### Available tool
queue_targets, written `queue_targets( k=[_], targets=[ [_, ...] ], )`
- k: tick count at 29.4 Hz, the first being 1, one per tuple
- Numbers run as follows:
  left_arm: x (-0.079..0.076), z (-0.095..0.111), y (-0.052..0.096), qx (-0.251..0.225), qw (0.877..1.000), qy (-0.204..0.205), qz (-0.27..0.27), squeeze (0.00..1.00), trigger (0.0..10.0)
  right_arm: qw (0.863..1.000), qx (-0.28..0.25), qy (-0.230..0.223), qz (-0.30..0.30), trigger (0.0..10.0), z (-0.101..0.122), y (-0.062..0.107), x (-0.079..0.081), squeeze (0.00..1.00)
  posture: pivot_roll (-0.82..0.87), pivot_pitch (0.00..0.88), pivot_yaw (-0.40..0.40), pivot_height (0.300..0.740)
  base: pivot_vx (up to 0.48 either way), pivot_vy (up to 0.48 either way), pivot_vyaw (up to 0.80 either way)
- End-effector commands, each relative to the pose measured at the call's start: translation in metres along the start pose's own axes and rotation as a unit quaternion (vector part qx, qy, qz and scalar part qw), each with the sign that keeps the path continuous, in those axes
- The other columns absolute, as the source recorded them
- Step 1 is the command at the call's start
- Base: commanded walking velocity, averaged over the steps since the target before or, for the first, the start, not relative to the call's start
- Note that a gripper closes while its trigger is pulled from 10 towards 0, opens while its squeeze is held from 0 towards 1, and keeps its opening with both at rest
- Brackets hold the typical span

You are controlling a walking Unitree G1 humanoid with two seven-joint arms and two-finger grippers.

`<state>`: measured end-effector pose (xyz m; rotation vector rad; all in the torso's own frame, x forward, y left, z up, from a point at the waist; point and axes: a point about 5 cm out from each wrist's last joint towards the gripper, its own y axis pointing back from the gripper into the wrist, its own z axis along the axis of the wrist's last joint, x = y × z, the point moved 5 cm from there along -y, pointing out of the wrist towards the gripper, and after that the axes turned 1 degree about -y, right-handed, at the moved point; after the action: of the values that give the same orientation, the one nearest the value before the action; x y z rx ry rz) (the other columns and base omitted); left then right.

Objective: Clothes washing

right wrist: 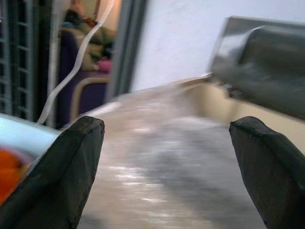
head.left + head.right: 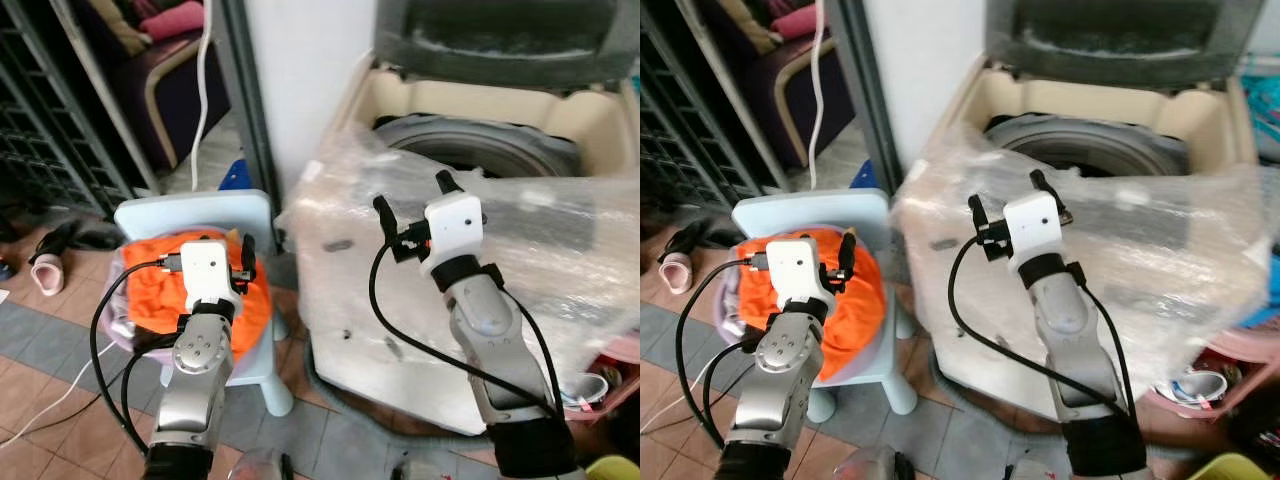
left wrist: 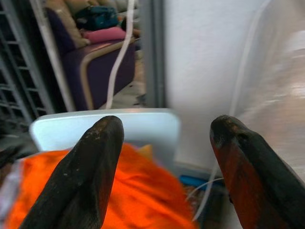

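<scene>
A top-loading washing machine [image 2: 500,130] stands with its lid [image 2: 500,35] raised, its cream body wrapped in clear plastic film [image 2: 560,250]. No brand, label or writing can be read on it. To its left, orange clothes [image 2: 150,290] lie heaped in a light purple basin on a pale blue plastic chair [image 2: 190,210]. The left gripper [image 2: 246,262] hovers over the orange clothes, fingers [image 3: 90,167] spread apart and holding nothing. The right gripper [image 2: 412,195] hangs above the film-covered front of the machine, fingers [image 1: 66,171] wide apart and empty. A pink slipper [image 2: 45,275] lies on the tiled floor [image 2: 40,370].
</scene>
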<state>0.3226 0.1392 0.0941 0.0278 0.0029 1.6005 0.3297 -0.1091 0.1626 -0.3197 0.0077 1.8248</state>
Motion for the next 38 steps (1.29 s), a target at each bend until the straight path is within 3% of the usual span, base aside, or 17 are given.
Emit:
queue_targets(
  k=[1,2,3,4,5,7,11,14,16,18,25,38],
  targets=[
    [0.003,0.003,0.001,-0.003,1.0,0.0,0.003,0.0,10.0,1.0,0.007,-0.007,-0.004,10.0,-0.003,0.004,-0.004,1.0,-0.04,0.0,0.079,0.74,0.0,0.48,0.0],
    [0.003,0.003,0.002,-0.001,1.0,-0.001,0.003,0.0,10.0,1.0,0.014,-0.008,-0.009,10.0,-0.007,0.006,-0.005,0.88,-0.04,0.0,0.079,0.74,0.0,0.48,0.0],
    [0.004,0.002,0.003,0.0,1.0,-0.001,0.004,0.0,10.0,1.0,0.023,-0.008,-0.019,10.0,-0.012,0.008,-0.009,0.16,-0.04,0.0,0.081,0.74,0.0,0.48,0.0],
    [0.004,0.002,0.003,0.0,1.0,-0.001,0.004,0.0,10.0,1.0,0.023,-0.008,-0.019,10.0,-0.012,0.008,-0.009,0.16,-0.04,0.0,0.081,0.74,0.0,0.48,0.0],
    [0.004,0.002,0.004,0.001,1.0,-0.001,0.004,0.0,10.0,0.999,0.028,-0.015,-0.022,10.0,-0.014,0.009,-0.01,0.0,-0.04,0.0,0.081,0.74,0.0,0.48,0.0],
    [0.005,0.002,0.004,0.002,1.0,-0.002,0.004,0.0,10.0,0.997,0.049,-0.023,-0.049,10.0,-0.023,0.009,-0.019,0.0,-0.04,0.0,0.081,0.74,0.0,0.48,0.0],
    [0.006,0.002,0.004,0.003,1.0,-0.003,0.006,0.0,10.0,0.997,0.053,-0.032,-0.052,10.0,-0.024,0.008,-0.021,0.0,-0.04,0.0,0.08,0.74,0.0,0.48,0.0],
    [0.007,0.002,0.004,0.004,1.0,-0.006,0.005,0.0,10.0,0.996,0.056,0.004,-0.07,10.0,-0.023,0.003,-0.024,0.0,-0.04,0.0,0.085,0.74,0.0,0.48,0.0],
    [0.007,0.003,0.003,0.002,1.0,-0.009,0.005,0.0,10.0,0.996,0.056,0.014,-0.073,10.0,-0.024,0.002,-0.024,0.0,-0.04,0.0,0.087,0.74,0.0,0.48,0.0],
    [0.008,0.006,0.006,-0.007,1.0,-0.013,0.006,0.0,10.0,0.995,0.067,-0.019,-0.069,10.0,-0.03,0.005,-0.022,0.0,-0.02,0.0,0.085,0.74,0.0,0.24,0.0],
    [0.006,0.004,0.012,-0.006,1.0,-0.013,0.004,0.0,10.0,0.995,0.083,-0.013,-0.048,10.0,-0.036,0.011,-0.017,0.0,-0.02,0.0,0.074,0.74,0.0,0.0,0.0],
    [0.005,0.005,0.012,-0.011,1.0,-0.002,0.004,0.0,10.0,0.996,0.085,-0.018,-0.03,10.0,-0.038,0.007,-0.016,0.0,-0.03,0.0,0.052,0.74,0.08,0.0,0.78]
  ],
)
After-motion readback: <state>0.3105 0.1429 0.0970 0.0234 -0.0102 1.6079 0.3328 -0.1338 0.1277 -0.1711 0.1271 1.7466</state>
